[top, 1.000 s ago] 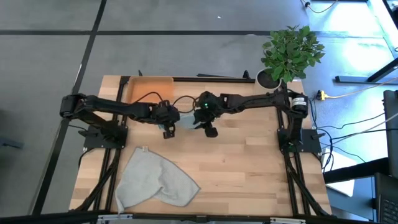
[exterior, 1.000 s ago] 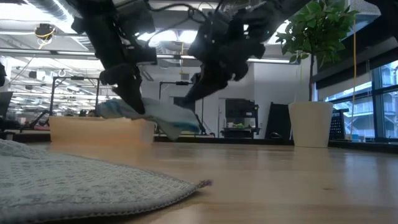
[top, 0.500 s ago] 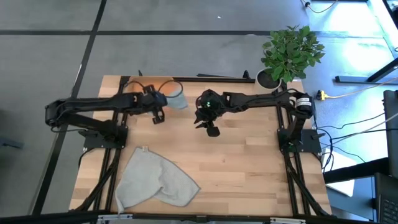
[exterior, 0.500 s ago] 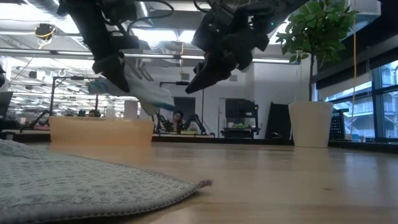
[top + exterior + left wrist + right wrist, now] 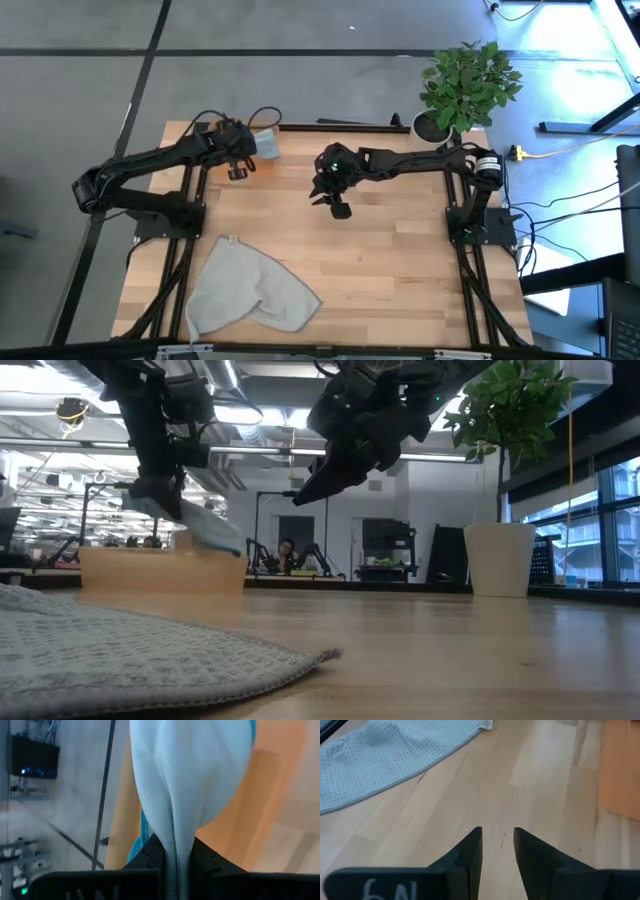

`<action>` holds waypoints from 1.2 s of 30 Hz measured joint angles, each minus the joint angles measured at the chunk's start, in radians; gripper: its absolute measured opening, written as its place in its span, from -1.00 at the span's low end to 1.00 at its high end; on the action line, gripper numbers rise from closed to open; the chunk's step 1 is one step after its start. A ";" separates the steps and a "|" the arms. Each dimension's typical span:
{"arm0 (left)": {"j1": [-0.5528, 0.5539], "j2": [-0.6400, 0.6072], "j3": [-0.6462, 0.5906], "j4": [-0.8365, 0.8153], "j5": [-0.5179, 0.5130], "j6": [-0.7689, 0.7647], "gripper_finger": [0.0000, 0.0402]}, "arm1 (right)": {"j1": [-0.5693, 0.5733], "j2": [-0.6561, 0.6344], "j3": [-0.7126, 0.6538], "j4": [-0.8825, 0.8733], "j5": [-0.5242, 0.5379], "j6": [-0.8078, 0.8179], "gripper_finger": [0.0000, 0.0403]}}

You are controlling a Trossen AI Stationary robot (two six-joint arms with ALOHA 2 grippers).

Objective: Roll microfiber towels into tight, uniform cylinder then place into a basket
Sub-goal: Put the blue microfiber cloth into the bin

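Handwritten white marks, seemingly "6N", on right gripper body

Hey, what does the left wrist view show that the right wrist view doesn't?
Only the left wrist view shows the teal-blue towel, pinched between the left gripper fingers and hanging over the orange basket. Only the right wrist view shows the grey-green towel lying flat on the wooden table, with the right gripper fingers empty and slightly apart. Both show part of the basket.

rolled towel – over basket, table's far left | flat towel – near left edge
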 joint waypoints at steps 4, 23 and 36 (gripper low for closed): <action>0.031 0.006 0.000 0.014 -0.048 0.000 -0.86 | 0.000 0.000 0.000 0.010 0.000 0.000 -0.44; 0.051 0.127 0.000 -0.059 0.115 0.158 -0.86 | 0.000 0.001 0.000 0.009 0.000 -0.002 -0.44; 0.060 0.225 0.000 -0.050 0.196 0.265 -0.86 | 0.000 0.001 0.000 0.009 0.000 -0.002 -0.44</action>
